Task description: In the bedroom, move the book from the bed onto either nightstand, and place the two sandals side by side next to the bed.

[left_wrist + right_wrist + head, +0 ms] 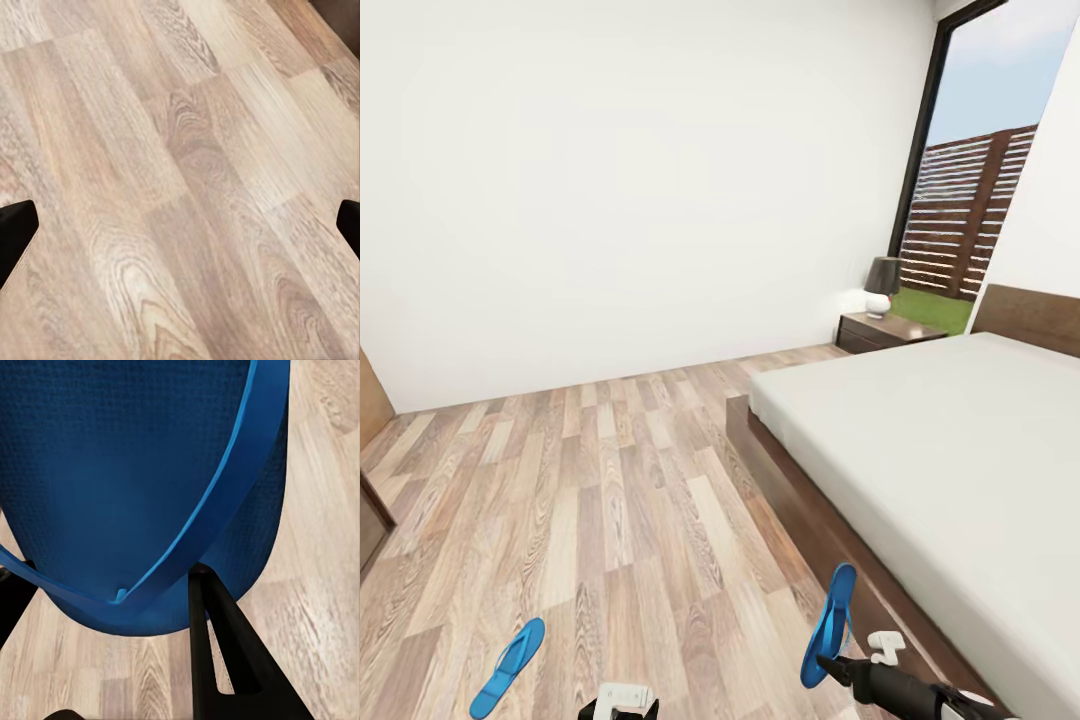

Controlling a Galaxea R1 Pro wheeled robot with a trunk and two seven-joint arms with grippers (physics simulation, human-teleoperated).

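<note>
Stretching wide and bare across the frame's left, the plank floor [610, 480] meets the bed [920, 450] edge at right — there the right tool [830, 664] clamps one sandal [830, 620], the other sandal [508, 667] lower left, the left tool [180, 225] spread apart.

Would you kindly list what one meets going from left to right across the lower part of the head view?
Sandal on the floor → left gripper → sandal in the right gripper → right gripper → bed.
</note>
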